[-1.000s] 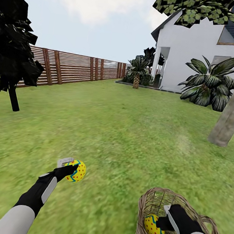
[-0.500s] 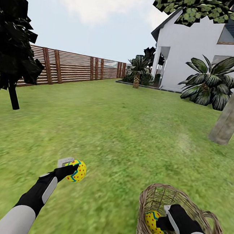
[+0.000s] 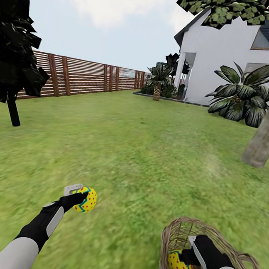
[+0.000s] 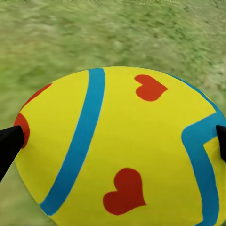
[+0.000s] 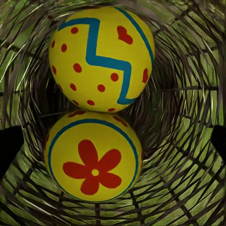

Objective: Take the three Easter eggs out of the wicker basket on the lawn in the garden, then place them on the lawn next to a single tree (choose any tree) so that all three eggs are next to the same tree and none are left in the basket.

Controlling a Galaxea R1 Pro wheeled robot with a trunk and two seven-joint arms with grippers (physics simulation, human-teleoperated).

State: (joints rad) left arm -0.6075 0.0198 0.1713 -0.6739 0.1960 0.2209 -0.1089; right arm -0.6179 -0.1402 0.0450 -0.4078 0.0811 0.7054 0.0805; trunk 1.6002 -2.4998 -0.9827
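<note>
Brown slatted fence (image 3: 86, 77), white house (image 3: 226, 65), pale cloudy sky (image 3: 110, 19), dark-leaved tree (image 3: 14, 50), spiky shrubs (image 3: 241, 96)

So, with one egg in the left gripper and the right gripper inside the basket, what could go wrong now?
1. The right gripper is open over two eggs that touch: closing on the zigzag egg may push the flower egg aside.
2. The wicker basket looks tilted; it could tip and spill.
3. The left gripper holds its egg by the sides only, so it might slip before reaching the tree.
</note>
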